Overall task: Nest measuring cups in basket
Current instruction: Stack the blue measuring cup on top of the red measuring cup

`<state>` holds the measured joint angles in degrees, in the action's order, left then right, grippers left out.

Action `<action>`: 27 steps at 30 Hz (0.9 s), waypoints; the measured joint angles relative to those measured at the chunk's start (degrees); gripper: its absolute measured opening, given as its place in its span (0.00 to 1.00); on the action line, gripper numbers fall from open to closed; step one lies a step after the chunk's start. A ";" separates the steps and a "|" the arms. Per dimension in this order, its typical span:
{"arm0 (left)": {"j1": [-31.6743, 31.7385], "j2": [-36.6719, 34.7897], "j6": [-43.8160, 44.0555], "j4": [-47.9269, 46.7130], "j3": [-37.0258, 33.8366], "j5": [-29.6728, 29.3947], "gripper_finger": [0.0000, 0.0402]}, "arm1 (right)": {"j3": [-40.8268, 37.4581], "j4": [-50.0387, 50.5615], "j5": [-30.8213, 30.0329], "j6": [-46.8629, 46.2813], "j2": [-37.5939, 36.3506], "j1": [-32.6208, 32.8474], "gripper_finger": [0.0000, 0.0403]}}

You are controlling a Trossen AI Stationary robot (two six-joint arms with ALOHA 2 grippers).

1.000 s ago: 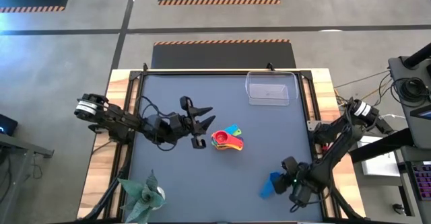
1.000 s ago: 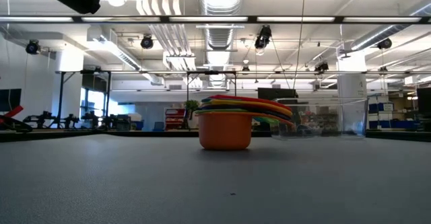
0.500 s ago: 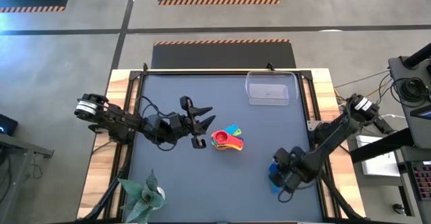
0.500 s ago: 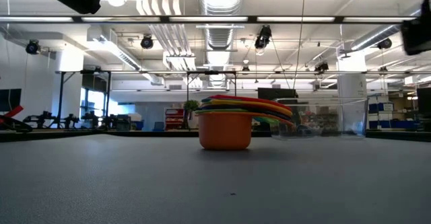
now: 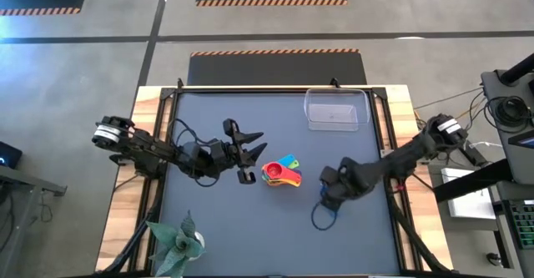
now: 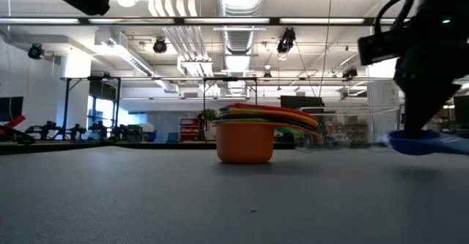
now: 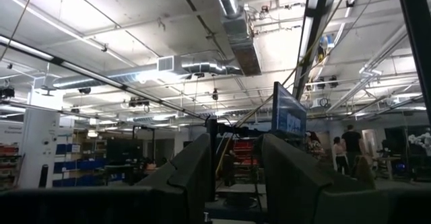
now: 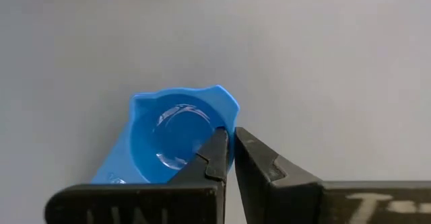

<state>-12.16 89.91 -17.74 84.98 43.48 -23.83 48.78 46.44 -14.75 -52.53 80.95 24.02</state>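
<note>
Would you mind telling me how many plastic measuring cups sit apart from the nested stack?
1: the blue plastic measuring cup, gripped at its rim by the right gripper above the table, right of the nested stack of coloured cups. The stack's own count is unclear.

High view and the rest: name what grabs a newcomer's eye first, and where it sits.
The bright stack of nested plastic measuring cups stands out mid-table, the orange cup lowest. To its right, the right hand is shut on the rim of the blue plastic measuring cup, held just above the table. The clear plastic rectangular basket sits at the far right edge; the left hand waits open left of the stack.
</note>
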 joint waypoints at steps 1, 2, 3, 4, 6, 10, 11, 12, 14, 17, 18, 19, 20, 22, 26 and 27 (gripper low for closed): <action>0.00 0.00 0.00 -0.10 0.00 0.00 0.30 | 0.19 0.02 0.03 0.63 0.00 -1.00 0.02; 0.00 0.00 0.00 -0.10 0.00 0.00 0.30 | 0.40 0.27 0.09 0.98 0.00 -1.90 0.03; 0.00 0.00 -0.21 -0.13 0.00 0.01 0.30 | 0.68 0.75 0.12 1.22 0.00 -2.58 0.04; 0.00 0.00 -0.46 -0.12 0.00 0.02 0.30 | 1.10 1.45 0.13 1.55 0.00 -3.14 0.05; 0.00 0.00 -1.09 -0.18 0.00 0.04 0.30 | 2.30 3.24 0.14 2.13 0.00 -3.93 0.09; 0.00 0.00 -1.25 -0.38 0.00 0.04 0.30 | 5.05 7.68 -0.19 0.77 0.00 -4.51 0.19; 0.00 0.00 -1.25 -0.38 0.00 0.04 0.30 | 5.81 8.78 -0.29 -0.19 0.00 -4.51 0.22; 0.00 0.00 -1.25 -0.38 0.00 0.04 0.30 | 6.53 9.77 -0.26 -1.34 0.00 -4.47 0.26; 0.00 0.00 -1.25 -0.38 0.00 0.04 0.30 | 7.40 10.53 -0.26 -5.85 0.00 -4.08 0.32; 0.00 0.00 -1.25 -0.38 0.00 0.04 0.30 | 7.87 9.28 -0.28 -12.63 0.10 -1.86 0.40; 0.00 0.00 -1.25 -0.38 0.00 0.04 0.30 | 7.87 8.79 -0.24 -14.46 0.27 -0.88 0.43; 0.00 0.00 -1.25 -0.38 0.00 0.04 0.30 | 7.84 8.50 -0.18 -16.17 0.49 0.13 0.45; 0.00 0.00 -1.25 -0.38 0.00 0.04 0.30 | 7.69 8.48 0.07 -17.83 0.68 1.17 0.48; 0.00 0.00 -1.26 -0.38 0.00 0.27 0.30 | 7.30 8.78 0.10 -20.64 1.06 2.89 0.52; 0.00 0.00 -1.25 -0.38 0.00 0.44 0.30 | 6.99 8.68 -0.14 -26.22 1.36 5.62 0.61; 0.01 0.00 -1.25 -0.38 0.00 0.44 0.30 | 6.99 8.65 -0.26 -27.49 1.36 6.09 0.63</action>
<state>-12.15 89.91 -18.98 84.60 43.48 -23.40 55.77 55.09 -15.01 -80.02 82.30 30.11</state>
